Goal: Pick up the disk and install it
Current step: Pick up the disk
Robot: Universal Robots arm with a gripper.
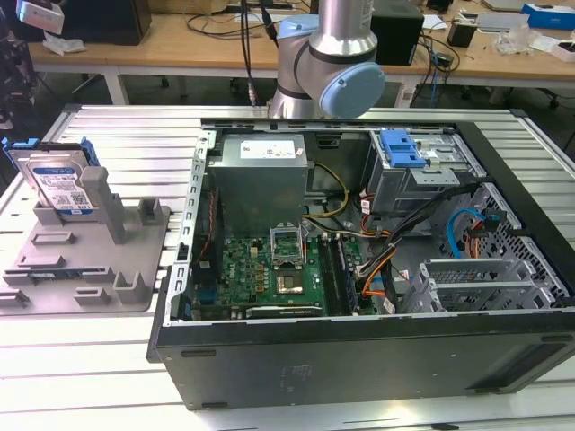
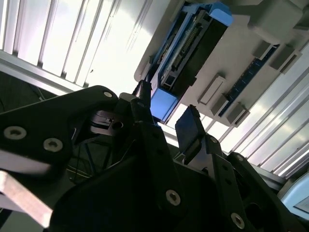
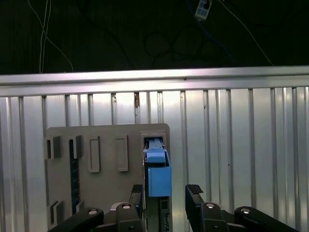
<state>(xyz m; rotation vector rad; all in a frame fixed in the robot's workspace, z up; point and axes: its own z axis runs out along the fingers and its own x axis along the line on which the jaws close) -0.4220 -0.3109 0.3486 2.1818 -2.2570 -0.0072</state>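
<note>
The disk [image 1: 63,184], a silver drive with a white-and-blue label in a blue bracket, stands on edge in a slot of the grey fixture [image 1: 81,260] at the exterior view's left. In the first wrist view, seen edge-on, the disk [image 3: 158,169] shows its blue bracket end between the two black fingers of my gripper [image 3: 165,189]. The gripper is open and the fingers do not touch the bracket. The second wrist view shows the disk [image 2: 188,53] just beyond the gripper [image 2: 166,118], which holds nothing. The arm [image 1: 328,63] rises behind the computer case.
An open computer case [image 1: 359,350] lies on the slatted metal table [image 1: 117,135]. Inside it are a grey metal box [image 1: 260,171], a motherboard [image 1: 269,269], cables and a drive cage with a blue latch [image 1: 400,148]. Wooden benches with clutter stand behind.
</note>
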